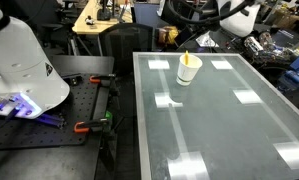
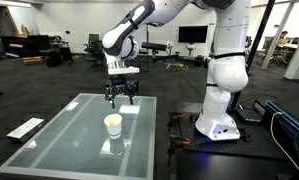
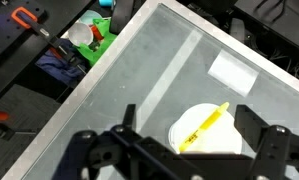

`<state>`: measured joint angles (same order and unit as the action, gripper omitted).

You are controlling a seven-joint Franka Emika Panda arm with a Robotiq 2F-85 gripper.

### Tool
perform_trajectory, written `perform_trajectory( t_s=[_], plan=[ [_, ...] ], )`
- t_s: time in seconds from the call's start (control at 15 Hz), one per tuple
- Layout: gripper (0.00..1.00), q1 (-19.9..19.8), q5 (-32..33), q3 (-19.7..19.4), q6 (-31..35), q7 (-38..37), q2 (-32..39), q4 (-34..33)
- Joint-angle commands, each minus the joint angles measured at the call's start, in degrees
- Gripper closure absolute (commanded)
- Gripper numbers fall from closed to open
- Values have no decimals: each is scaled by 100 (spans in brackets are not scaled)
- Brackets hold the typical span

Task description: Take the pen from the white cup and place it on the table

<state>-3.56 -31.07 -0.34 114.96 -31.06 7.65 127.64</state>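
Pincer (image 2: 121, 100): open. In the wrist view its two dark fingers (image 3: 259, 135) stand well apart at the near edge of the picture, and nothing is held between them. In an exterior view it hangs above the white cup (image 2: 113, 125), apart from it, pointing down at a slant from the white arm (image 2: 159, 15).

Pen (image 3: 207, 125): yellow, in the white cup (image 3: 227, 140), leaning across the mouth with its upper end resting toward the rim. In an exterior view only its tip (image 1: 186, 58) shows above the cup (image 1: 189, 72). We cannot make the pen out in the view that shows the arm.

Cup: upright on the counter (image 1: 219, 120), toward the far end of the glass top and roughly midway across it. The counter's greenish surface (image 2: 74, 140) carries bright square reflections, one of them just beyond the cup in the wrist view.

Beside the counter (image 3: 139, 70), to its left, we note the black perforated bench (image 1: 49, 135) with an orange-handled clamp (image 1: 89, 126); the robot base (image 1: 19, 60) stands on that bench.
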Motion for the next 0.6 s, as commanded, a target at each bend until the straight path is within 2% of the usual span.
perform_trajectory(
  t_s=[0.0, 0.27, 0.53],
  plan=[
    [0, 62, -167, -109, -124, -390, 225, -322],
    [0, 69, -239, -128, -42, -710, 419, -502],
    [0, 46, -614, -127, 38, -582, 678, -600]
  ],
)
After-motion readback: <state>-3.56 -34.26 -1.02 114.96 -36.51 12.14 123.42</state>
